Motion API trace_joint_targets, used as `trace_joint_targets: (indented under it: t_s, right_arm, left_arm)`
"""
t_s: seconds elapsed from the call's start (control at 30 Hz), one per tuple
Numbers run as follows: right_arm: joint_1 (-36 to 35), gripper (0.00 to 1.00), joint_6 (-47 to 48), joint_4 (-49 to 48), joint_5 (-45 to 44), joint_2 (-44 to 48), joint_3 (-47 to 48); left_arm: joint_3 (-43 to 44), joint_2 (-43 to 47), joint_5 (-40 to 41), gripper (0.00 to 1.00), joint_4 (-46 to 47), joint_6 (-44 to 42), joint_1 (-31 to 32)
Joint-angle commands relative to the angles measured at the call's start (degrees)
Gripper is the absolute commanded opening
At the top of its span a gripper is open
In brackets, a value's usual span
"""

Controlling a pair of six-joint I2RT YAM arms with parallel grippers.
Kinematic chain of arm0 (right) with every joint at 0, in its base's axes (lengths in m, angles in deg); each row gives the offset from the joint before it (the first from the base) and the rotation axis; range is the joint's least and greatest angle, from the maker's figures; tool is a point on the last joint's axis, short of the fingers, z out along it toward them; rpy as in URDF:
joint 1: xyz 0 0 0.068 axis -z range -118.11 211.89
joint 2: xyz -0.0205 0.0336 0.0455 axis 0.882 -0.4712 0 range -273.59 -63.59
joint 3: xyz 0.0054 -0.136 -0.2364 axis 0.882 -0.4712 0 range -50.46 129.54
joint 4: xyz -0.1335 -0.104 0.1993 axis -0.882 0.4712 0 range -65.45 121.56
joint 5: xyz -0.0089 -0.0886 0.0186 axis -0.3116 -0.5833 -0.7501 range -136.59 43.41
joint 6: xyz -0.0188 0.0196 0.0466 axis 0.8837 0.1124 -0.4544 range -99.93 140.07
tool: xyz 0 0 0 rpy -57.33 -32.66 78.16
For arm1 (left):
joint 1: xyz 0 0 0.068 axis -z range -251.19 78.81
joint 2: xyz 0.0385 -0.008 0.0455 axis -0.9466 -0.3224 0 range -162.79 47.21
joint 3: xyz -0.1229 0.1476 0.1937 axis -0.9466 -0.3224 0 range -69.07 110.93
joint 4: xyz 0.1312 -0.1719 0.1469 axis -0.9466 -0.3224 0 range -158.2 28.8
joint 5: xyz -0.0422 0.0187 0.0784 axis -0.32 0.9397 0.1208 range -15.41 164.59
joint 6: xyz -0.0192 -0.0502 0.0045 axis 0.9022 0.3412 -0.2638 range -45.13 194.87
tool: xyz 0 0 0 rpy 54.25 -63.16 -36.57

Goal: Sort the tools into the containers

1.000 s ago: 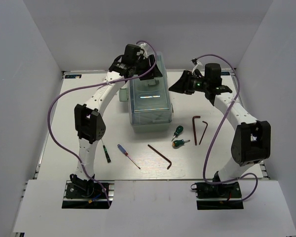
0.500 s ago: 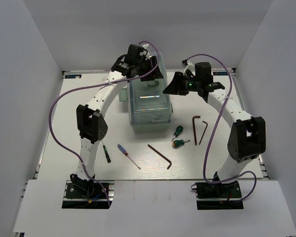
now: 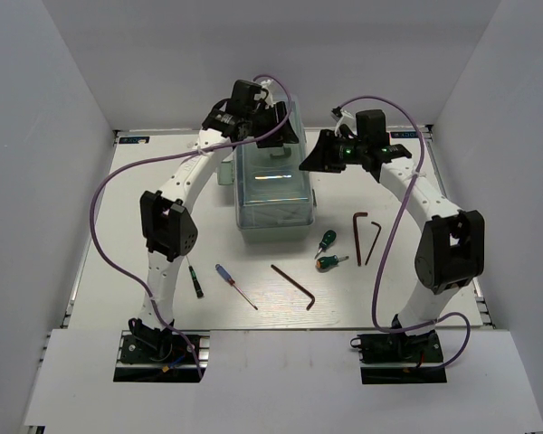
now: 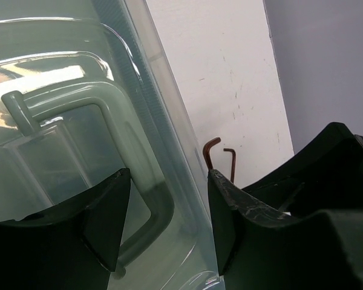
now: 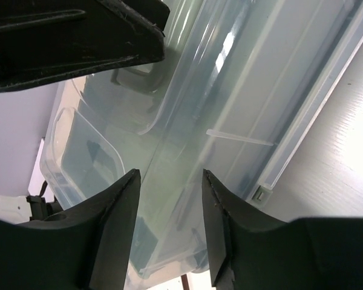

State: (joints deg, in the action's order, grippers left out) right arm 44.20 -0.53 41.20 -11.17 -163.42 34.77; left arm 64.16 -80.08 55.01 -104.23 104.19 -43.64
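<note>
Toolbox (image 3: 273, 194) at the middle of the worktop's (image 3: 118, 226) far edge, translucent lid (image 4: 78, 66) on. Left gripper (image 4: 167, 175) over the lid, fingers spread wide, nothing held. Right gripper (image 5: 170, 172) at the box's right flank, less widely parted and empty.

Toward the near edge: hex keys (image 3: 292, 285), stubby screwdrivers (image 3: 327, 250), a blue-handled screwdriver (image 3: 235, 285) and a black-handled screwdriver (image 3: 194, 282).

Box probably light, rigid, slick plastic, likely to flex under a pinch. Better taken by the handle (image 4: 66, 101) or rim than by a smooth wall. Keys likely stiff, thin, hard to lift; pinch across the long leg.
</note>
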Motion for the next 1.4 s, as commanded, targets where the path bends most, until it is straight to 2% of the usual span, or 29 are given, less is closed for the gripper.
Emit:
trace_joint_targets:
  t_s: [0.0,0.17,0.57,1.03,1.37]
  right_arm:
    - [-2.43,0.48,0.39,1.73,5.62,-2.30,1.52]
    - [-2.43,0.46,0.56,1.99,6.24,-2.56,1.87]
    - [-2.43,0.45,1.79,3.48,6.33,-2.91,2.31]
    - [-2.44,0.42,0.39,4.27,3.87,-5.02,4.42]
    - [-1.91,0.42,-0.23,4.71,0.09,-4.76,4.33]
  left_arm:
    - [-1.12,-1.39,-8.54,0.63,3.10,1.87,1.37]
    - [-3.15,-0.86,-14.34,0.63,9.35,3.81,1.37]
    - [-4.99,0.80,-19.01,0.62,18.40,8.65,1.37]
    - [-8.78,3.01,-20.15,0.60,21.93,11.02,1.37]
    - [-10.45,4.58,-21.29,0.54,23.16,12.16,1.37]
